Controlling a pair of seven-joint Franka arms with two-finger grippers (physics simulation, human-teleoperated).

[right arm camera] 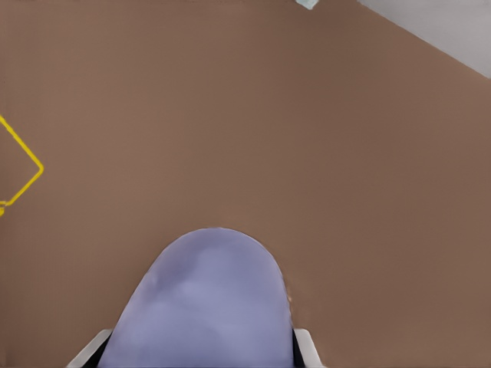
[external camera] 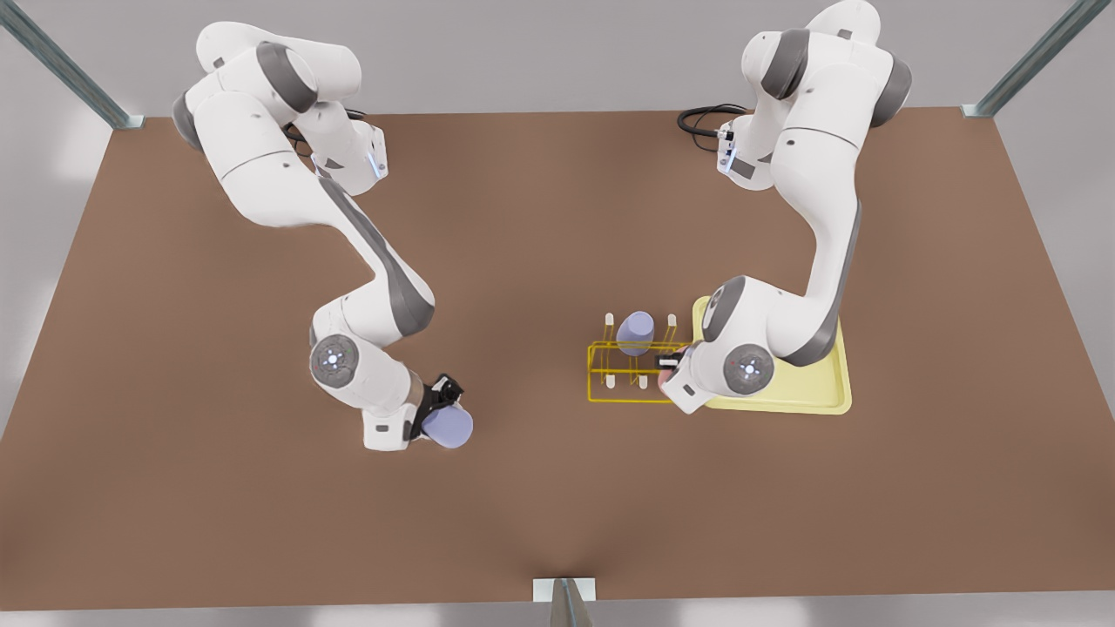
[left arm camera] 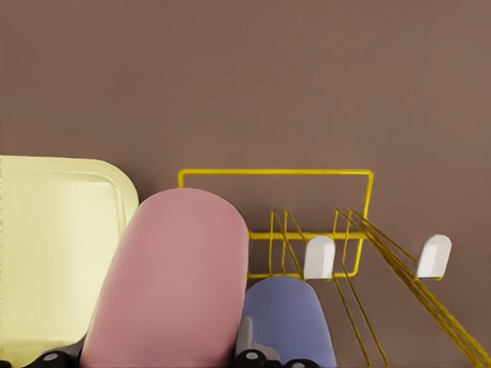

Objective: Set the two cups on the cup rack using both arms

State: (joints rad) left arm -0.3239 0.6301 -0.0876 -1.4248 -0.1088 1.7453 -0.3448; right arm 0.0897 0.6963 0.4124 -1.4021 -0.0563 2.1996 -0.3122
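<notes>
A: left gripper [external camera: 672,370] is clamped on the pink cup [left arm camera: 173,280], right at the cup rack [external camera: 629,373] edge by the yellow tray [external camera: 814,394]. One lavender cup [external camera: 635,332] is sitting on a peg.

B: right gripper [external camera: 438,407], btw? Closed around the other lavender cup [external camera: 448,427], well apart from the rack, over the table [external camera: 174,366].

The front view looked steeply down on the whole brown table [external camera: 557,505] from above, with both arms reaching toward the camera. The left wrist view sat close behind a pink cup [left arm camera: 173,284], facing the yellow rack [left arm camera: 307,222]. The right wrist view looked across bare table, sharing a corner of that rack [right arm camera: 19,172].
</notes>
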